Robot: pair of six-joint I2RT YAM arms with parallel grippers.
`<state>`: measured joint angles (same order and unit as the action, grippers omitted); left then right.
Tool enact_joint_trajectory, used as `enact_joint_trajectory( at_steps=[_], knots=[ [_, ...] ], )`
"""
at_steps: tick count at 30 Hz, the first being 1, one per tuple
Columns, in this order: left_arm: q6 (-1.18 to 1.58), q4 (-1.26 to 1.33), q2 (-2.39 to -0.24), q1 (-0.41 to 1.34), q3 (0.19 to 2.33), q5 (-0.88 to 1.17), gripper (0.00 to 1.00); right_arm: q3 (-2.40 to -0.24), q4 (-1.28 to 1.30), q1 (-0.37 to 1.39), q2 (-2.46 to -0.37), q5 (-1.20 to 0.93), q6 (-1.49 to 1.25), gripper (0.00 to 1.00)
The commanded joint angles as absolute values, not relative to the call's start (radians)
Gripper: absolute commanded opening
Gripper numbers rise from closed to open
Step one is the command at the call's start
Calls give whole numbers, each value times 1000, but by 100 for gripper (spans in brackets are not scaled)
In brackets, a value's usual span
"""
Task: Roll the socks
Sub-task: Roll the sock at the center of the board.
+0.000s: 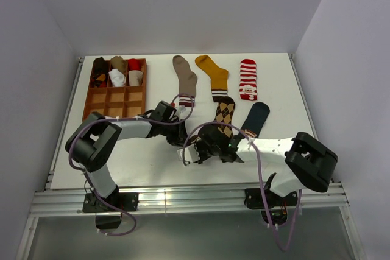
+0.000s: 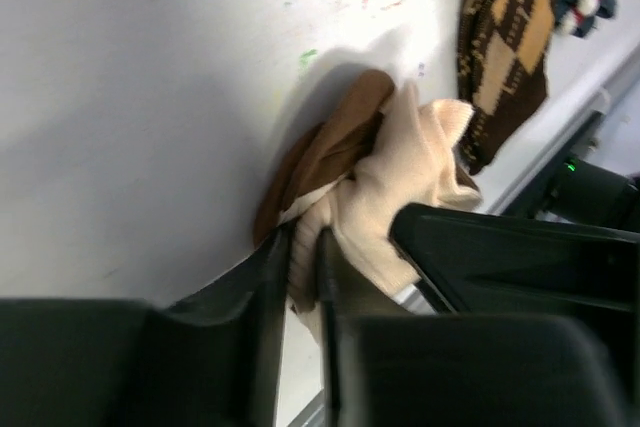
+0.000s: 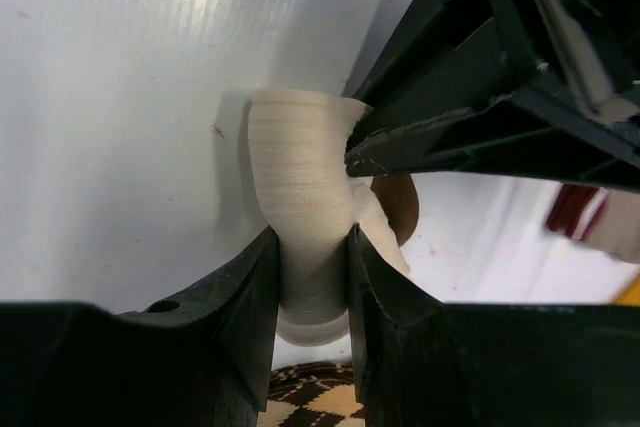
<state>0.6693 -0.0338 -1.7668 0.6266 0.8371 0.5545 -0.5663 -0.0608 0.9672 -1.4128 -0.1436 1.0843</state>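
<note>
A cream-and-brown sock (image 2: 400, 162) lies bunched on the white table between both grippers. My left gripper (image 2: 303, 247) is shut on a fold of its cream fabric. My right gripper (image 3: 312, 247) is shut on the cream tube of the same sock (image 3: 300, 187), whose brown toe (image 3: 398, 205) shows behind. In the top view the left gripper (image 1: 181, 134) and right gripper (image 1: 204, 146) meet at the table's front middle and hide the sock. Flat behind lie the taupe sock (image 1: 184, 77), mustard sock (image 1: 213, 72), red-white striped sock (image 1: 247, 79), argyle sock (image 1: 223, 114) and navy sock (image 1: 256, 119).
A wooden grid tray (image 1: 116, 105) stands at the back left with rolled socks in its far row. The argyle sock (image 2: 510, 47) lies close beside the held sock. The table's front edge and a metal rail run in front of the grippers.
</note>
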Motion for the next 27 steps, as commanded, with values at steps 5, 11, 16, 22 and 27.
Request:
enact_joint_trajectory(
  at_steps=[5, 11, 16, 22, 27],
  knots=[
    [679, -178, -1651, 638, 766, 201, 37, -811, 346, 859, -1500, -334, 951, 27],
    [756, -170, -1490, 638, 733, 48, 40, -931, 500, 776, -1620, -397, 913, 26],
    [807, -173, -1367, 658, 674, -92, 40, -1060, 667, 715, -1732, -486, 910, 26],
    [822, -205, -1270, 819, 672, -320, 40, -1284, 897, 632, -1951, -557, 907, 26],
    [801, -284, -1310, 965, 732, -481, 44, -1426, 997, 592, -2049, -568, 890, 26]
  ],
)
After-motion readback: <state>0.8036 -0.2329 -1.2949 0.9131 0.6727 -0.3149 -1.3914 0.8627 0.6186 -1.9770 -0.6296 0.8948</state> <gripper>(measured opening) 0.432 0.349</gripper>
